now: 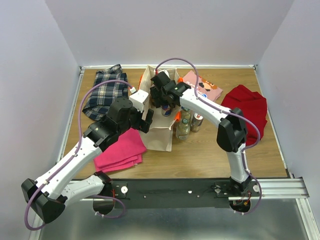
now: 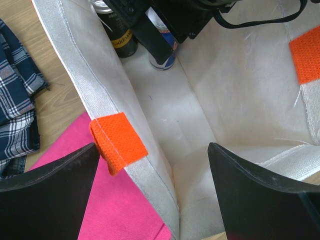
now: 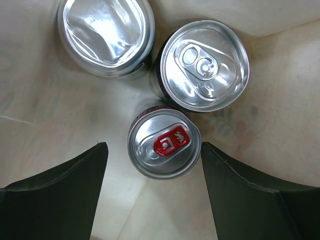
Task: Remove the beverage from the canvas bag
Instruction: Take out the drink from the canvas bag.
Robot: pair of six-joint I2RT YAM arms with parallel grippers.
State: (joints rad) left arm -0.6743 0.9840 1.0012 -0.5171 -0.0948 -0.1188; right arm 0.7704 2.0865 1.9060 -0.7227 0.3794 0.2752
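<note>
Pale walls box in a wooden table (image 1: 210,150). At its centre stands the tall beige canvas bag with orange handle patches (image 1: 159,134), mouth open, with glass bottles (image 1: 184,124) just beside its right wall and a folded pink cloth (image 1: 120,150) at its left. The right arm's fingers (image 1: 166,104) reach down inside the bag. The left arm's fingers (image 1: 146,122) sit at its left rim.

From the left wrist, those fingers (image 2: 50,175) are spread wide astride the bag's coarse-woven left wall, an orange webbing patch (image 2: 119,142) just beside one of them. Whether they touch the wall cannot be told.

From the right wrist, the fingers (image 3: 55,185) stand spread on either side of a slim silver aluminium can with a red pull tab (image 3: 164,145), which stands upright on the bag's floor and is not yet gripped. Two wider metal-topped cans (image 3: 204,65) crowd just behind it. The step in hand looks like the approach to the grasp. Next the fingers would need to close on the smooth, rigid cylinder and lift it straight up without nudging its neighbours, while the left arm steadies the soft bag.
</note>
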